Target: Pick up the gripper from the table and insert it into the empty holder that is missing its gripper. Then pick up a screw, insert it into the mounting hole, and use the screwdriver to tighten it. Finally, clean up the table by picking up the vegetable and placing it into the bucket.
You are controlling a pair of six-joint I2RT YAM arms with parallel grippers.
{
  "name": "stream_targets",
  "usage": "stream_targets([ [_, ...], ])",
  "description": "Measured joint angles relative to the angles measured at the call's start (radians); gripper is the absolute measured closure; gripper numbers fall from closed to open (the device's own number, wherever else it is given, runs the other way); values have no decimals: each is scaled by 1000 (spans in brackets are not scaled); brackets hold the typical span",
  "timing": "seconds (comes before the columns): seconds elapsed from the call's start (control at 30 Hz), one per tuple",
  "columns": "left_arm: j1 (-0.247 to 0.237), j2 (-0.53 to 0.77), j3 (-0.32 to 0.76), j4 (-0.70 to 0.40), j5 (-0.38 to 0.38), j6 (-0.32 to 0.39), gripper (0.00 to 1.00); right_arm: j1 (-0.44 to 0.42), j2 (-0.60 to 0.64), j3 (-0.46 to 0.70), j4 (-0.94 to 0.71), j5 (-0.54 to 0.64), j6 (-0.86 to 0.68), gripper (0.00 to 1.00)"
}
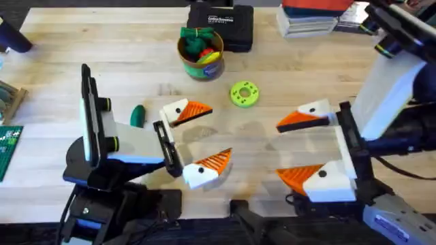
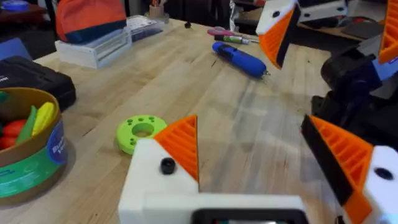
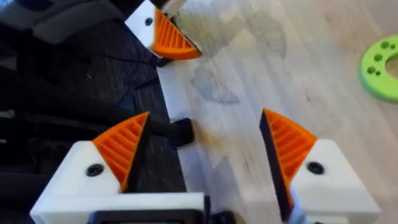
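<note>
My left gripper (image 1: 218, 131) stands open near the table's middle front, both white fingers carrying orange ribbed tips, nothing between them; its wrist view (image 2: 252, 134) agrees. Facing it, my right gripper (image 1: 279, 150) is open too and empty (image 3: 205, 118). The dark green vegetable (image 1: 138, 114) lies on the wood just left of the left gripper's far finger. The bucket (image 1: 201, 54), with toys inside, stands at the back centre (image 2: 28, 155). The blue screwdriver (image 2: 239, 59) lies on the table beyond the right gripper. The loose gripper, the empty holder and the screw are out of view.
A bright green ring disc (image 1: 244, 94) lies between the bucket and the grippers (image 2: 140, 132). A black case (image 1: 221, 24) sits behind the bucket. Stacked boxes (image 1: 313, 17) stand at the back right. A green circuit board (image 1: 8, 150) is at the left edge.
</note>
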State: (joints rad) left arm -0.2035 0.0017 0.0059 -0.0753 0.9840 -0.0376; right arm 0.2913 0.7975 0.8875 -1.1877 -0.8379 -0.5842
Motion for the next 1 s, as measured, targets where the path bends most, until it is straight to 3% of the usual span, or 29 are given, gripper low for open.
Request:
stream_targets([
  [0.03, 0, 0, 0, 0, 0, -1, 50, 0, 0, 0, 7, -4, -21, 8],
  [0.23, 0, 0, 0, 0, 0, 2, 948, 0, 1, 0, 50, -17, -74, 8],
  [0.27, 0, 0, 0, 1, 0, 3, 985, 0, 1, 0, 61, -17, -77, 8],
  [0.47, 0, 0, 0, 1, -1, 3, 993, 0, 1, 0, 118, 7, -75, 8],
  [0.63, 0, 0, 0, 0, -1, 3, 993, -39, 50, 0, 230, 181, 65, 8],
  [0.8, 0, 0, 0, 1, -1, 3, 993, -178, 198, 0, 341, 372, 226, 7],
  [1.0, 0, 0, 0, 1, -1, 3, 993, -386, 371, 63, 321, 651, 382, 7],
])
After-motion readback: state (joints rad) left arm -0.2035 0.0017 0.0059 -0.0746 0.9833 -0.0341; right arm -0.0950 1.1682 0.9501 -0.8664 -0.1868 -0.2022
